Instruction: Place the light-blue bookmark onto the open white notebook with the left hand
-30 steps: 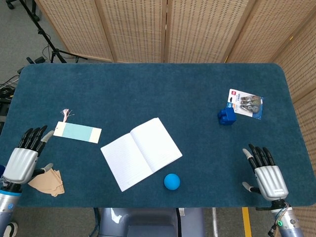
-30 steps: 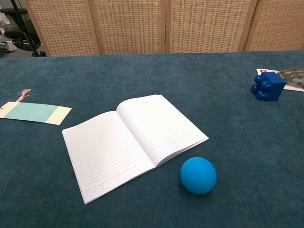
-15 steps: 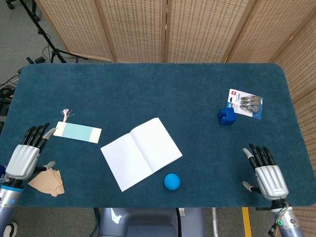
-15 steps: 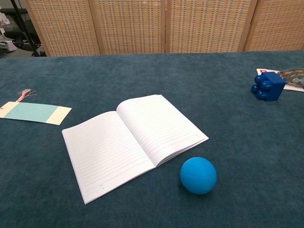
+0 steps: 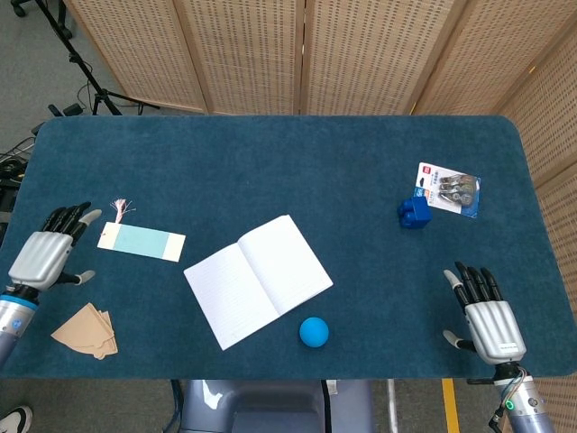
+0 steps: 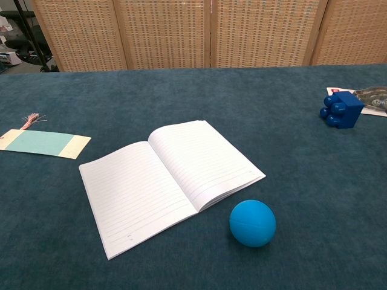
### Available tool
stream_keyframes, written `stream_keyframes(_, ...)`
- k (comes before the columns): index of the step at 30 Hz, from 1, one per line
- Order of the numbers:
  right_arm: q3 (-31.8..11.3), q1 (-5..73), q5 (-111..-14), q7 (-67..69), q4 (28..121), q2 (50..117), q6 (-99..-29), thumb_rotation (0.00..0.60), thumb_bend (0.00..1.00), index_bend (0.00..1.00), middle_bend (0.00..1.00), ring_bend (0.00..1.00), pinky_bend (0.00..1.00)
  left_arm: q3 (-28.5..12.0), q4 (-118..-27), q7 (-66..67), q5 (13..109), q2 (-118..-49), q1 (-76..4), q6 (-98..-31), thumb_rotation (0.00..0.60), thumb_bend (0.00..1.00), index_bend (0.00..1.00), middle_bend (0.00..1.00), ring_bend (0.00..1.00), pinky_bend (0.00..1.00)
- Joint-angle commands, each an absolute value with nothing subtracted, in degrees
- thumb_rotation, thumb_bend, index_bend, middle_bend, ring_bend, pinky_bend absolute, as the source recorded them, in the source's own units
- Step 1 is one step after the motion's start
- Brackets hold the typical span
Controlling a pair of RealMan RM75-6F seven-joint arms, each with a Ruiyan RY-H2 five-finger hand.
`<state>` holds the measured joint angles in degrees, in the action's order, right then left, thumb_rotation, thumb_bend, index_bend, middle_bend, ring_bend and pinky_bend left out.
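The light-blue bookmark (image 5: 141, 242) lies flat on the table's left side, its long axis running left to right with a slight tilt, the tasselled end far-left. The left hand (image 5: 43, 257) sits just left of that end, fingers spread, holding nothing, pointing toward the far side; it does not touch the bookmark. So the bookmark lies directly to the hand's right, and the open white notebook (image 5: 258, 280) lies further right and a little nearer, beyond the bookmark's other end. The right hand (image 5: 487, 322) rests empty with fingers apart at the near right edge, well apart from both. The left hand is plainly the closer one; I judge a short sideways reach comes next.
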<state>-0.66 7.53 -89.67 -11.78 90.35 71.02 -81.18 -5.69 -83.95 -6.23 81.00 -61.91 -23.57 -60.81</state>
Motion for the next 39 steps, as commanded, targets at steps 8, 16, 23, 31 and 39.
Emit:
stream_keyframes(8, -0.73, 7.5, -89.57, -12.01, 90.23, 71.21, -81.32, 0.6, 0.09, 0.0, 0.0, 0.0, 0.0, -7.05, -83.09, -1.53, 72.95, -61.61, -29.68, -49.6, 0.6, 0.16, 0.16, 0.0, 0.0, 0.0)
stream_keyframes(16, -0.87, 7.62, -89.28, -11.89, 90.1, 71.33, -81.1, 0.6, 0.09, 0.0, 0.0, 0.0, 0.0, -6.98, -77.52, 3.55, 66.9, -66.69, -34.06, -42.45, 0.6, 0.17, 0.24, 0.0, 0.0, 0.0)
stream_keyframes(23, -0.99, 7.58, -89.18, -11.36, 90.06, 71.18, -81.29, 0.6, 0.09, 0.0, 0.0, 0.0, 0.0, -6.97, -75.67, 7.55, 63.34, -69.04, -36.14, -41.08, 0.6, 0.17, 0.25, 0.0, 0.0, 0.0)
stream_keyframes(31, -0.98, 7.66, -89.07, -11.22, 90.01, 71.14, -81.11, 0.6, 0.09, 0.0, 0.0, 0.0, 0.0, -6.54, -74.23, 11.83, 59.13, -70.6, -38.63, -38.84, 0.6, 0.18, 0.26, 0.0, 0.0, 0.0)
stream_keyframes(39, -1.0, 7.67, -88.93, -11.14, 90.05, 71.06, -81.04, 0.6, 0.09, 0.0, 0.0, 0.0, 0.0, -5.38, -73.74, 16.64, 54.55, -71.56, -41.09, -37.37, 0.6, 0.2, 0.27, 0.0, 0.0, 0.0)
